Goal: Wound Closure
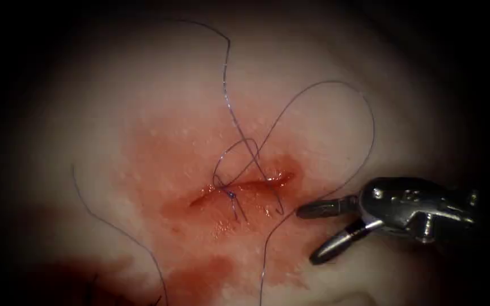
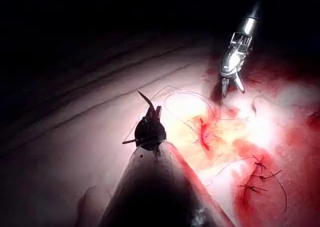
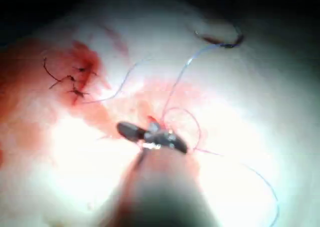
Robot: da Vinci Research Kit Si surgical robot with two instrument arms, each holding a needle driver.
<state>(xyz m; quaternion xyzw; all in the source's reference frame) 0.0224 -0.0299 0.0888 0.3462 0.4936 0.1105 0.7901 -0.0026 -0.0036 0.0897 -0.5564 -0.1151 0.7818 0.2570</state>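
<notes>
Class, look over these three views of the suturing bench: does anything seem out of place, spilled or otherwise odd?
Red fluid has pooled on the tissue below the cut. Loose thread sprawls across it in wide loops. The right tool hangs open, holding nothing.

Pool of light falling on the tissue (image 1: 336,107), strongest near its middle, dimming toward its outer reaches, dark surround (image 1: 7,68) beyond the tissue on every side, unlit blackness past it from the left wrist, hard white glare over it from the right wrist

Polished metal tool and a dark one

The shiny silver wristed right tool (image 1: 320,231) has two dull grey, rounded jaws; the left tool (image 2: 150,121) looks blackish, perhaps shadowed.
</notes>
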